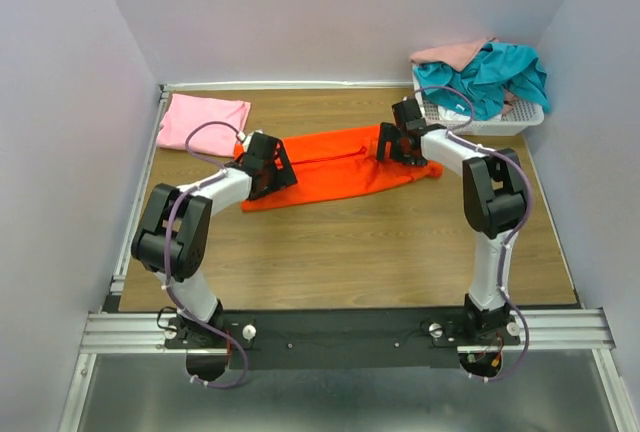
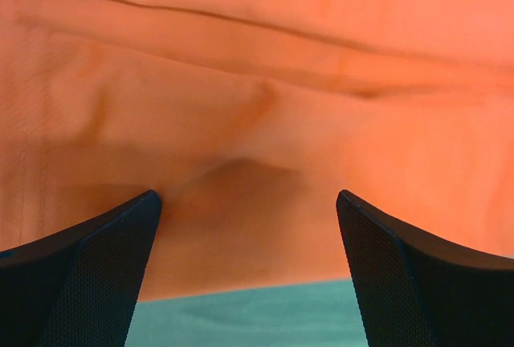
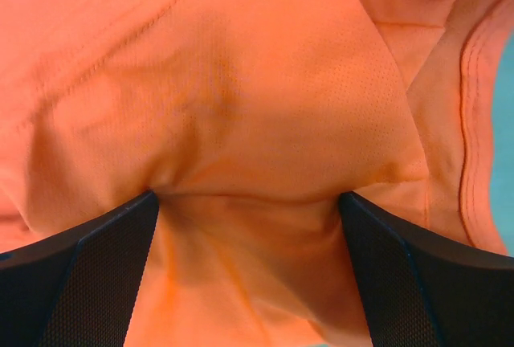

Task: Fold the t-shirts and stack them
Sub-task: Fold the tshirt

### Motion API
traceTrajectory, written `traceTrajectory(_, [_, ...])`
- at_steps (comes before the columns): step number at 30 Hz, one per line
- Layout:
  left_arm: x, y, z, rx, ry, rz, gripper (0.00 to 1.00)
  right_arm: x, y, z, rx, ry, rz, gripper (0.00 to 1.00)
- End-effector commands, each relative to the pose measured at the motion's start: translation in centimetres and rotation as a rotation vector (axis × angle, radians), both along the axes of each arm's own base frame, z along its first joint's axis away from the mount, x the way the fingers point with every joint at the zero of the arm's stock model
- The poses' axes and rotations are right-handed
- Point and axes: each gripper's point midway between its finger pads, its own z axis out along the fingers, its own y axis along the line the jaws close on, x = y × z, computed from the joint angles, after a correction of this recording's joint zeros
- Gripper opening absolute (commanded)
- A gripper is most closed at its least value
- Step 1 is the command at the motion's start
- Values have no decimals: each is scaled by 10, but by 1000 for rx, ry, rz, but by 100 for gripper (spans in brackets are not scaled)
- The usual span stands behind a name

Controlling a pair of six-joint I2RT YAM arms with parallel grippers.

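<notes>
The bright orange t-shirt (image 1: 335,167) lies folded into a long strip across the middle of the wooden table (image 1: 330,252). My left gripper (image 1: 278,170) is open and low over its left end. In the left wrist view the fingers (image 2: 96,271) stand wide apart over the orange cloth (image 2: 257,82), near its edge. My right gripper (image 1: 392,144) is open on the strip's right end. Its fingers (image 3: 418,275) press into bunched orange cloth (image 3: 241,82). The light pink t-shirt (image 1: 205,122) lies folded at the back left. The teal t-shirt (image 1: 490,77) and the peach-pink t-shirt (image 1: 455,52) lie crumpled in the basket.
A white mesh basket (image 1: 525,117) stands at the back right corner. Pale walls close in the table on the left, the back and the right. The arms' black mounting rail (image 1: 340,332) runs along the near edge.
</notes>
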Motion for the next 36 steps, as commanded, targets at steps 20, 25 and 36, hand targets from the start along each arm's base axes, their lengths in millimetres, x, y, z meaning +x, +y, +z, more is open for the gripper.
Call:
traceTrajectory(20, [-197, -194, 8, -222, 227, -679, 98, 178, 159, 40, 399, -369, 584, 100])
traceTrajectory(25, [-195, -240, 55, -254, 105, -810, 98, 181, 155, 116, 384, -485, 583, 100])
traceTrajectory(36, [-185, -159, 98, -132, -37, -526, 98, 91, 82, 206, 308, -471, 263, 100])
